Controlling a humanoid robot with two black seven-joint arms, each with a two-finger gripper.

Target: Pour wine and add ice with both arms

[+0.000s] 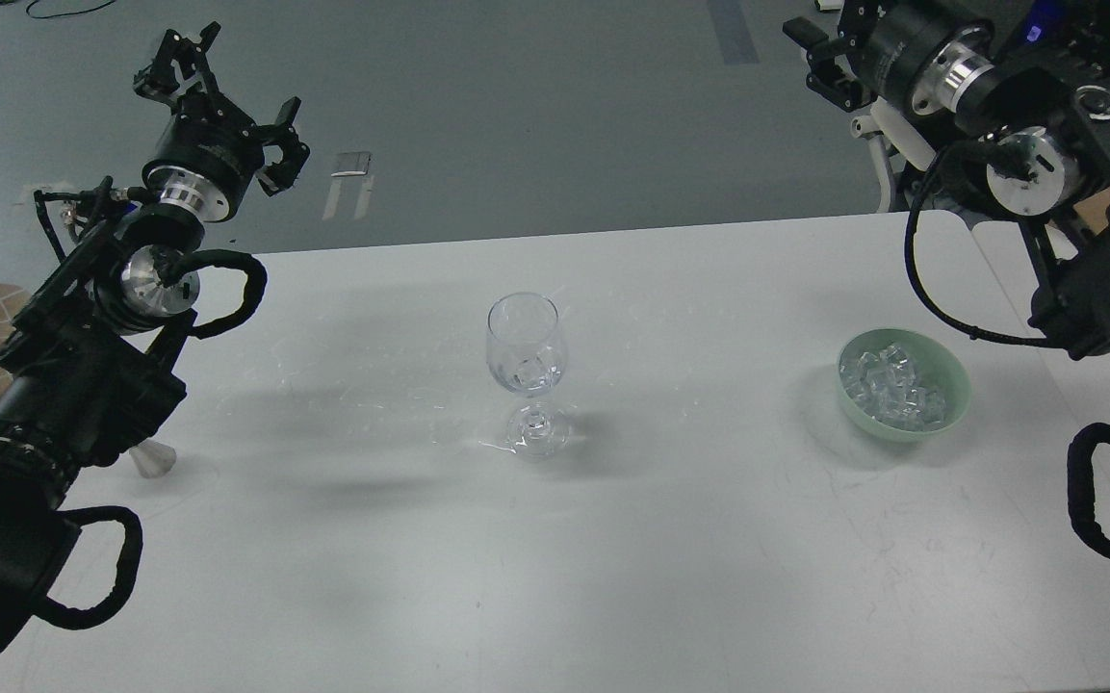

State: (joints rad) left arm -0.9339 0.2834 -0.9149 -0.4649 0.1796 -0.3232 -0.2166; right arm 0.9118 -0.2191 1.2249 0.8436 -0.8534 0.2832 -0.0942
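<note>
A clear wine glass point(526, 358) stands upright at the middle of the white table point(555, 558). One ice cube point(531, 371) lies in its bowl; I see no wine. A pale green bowl point(951, 412) at the right holds several ice cubes point(894, 387). My left gripper point(223, 96) is raised beyond the table's far left edge, fingers spread, empty. My right gripper point(826, 46) is raised at the top right, far above the bowl. It is small and dark, and I see nothing in it.
A small clear cone-shaped object point(154, 460) lies on the table at the left, partly hidden under my left arm. A white chair point(891, 135) stands behind the table's far right corner. A second table point(1007, 265) adjoins on the right.
</note>
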